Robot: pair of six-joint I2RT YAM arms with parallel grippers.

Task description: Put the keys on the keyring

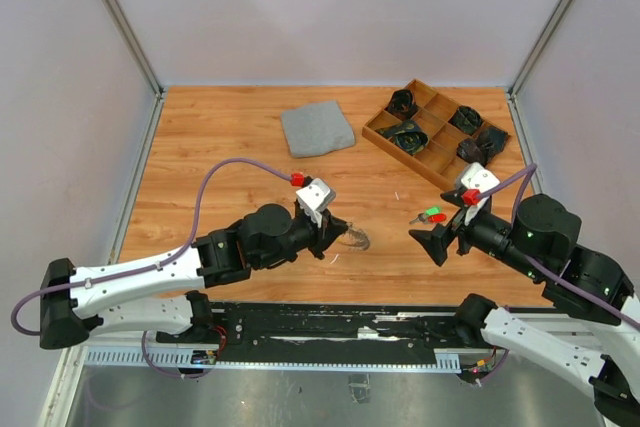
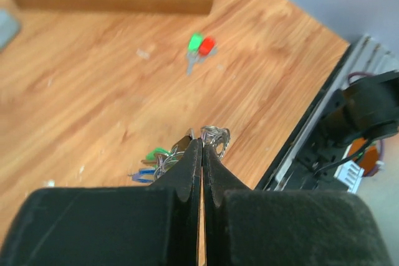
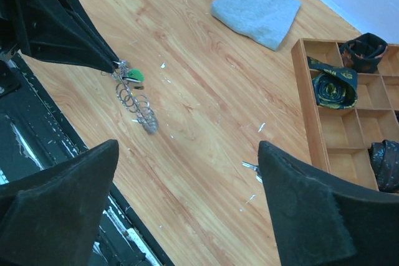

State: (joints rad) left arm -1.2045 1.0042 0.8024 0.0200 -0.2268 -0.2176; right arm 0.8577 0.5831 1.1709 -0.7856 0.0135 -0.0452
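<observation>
Your left claw (image 2: 201,149) is pinched tight on the keyring (image 3: 133,98), which hangs above the table (image 1: 230,147) with a green key (image 3: 134,75) and a blue key (image 2: 144,175) on it. Your right claw (image 3: 187,147) hangs wide apart, holding nothing. Just beyond it lie two loose keys (image 1: 432,215), green and red, touching. Farther back sit the grey cloth (image 1: 317,128) and the wooden tray (image 3: 305,98).

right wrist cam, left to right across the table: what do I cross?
keyring → grey cloth → wooden tray
</observation>
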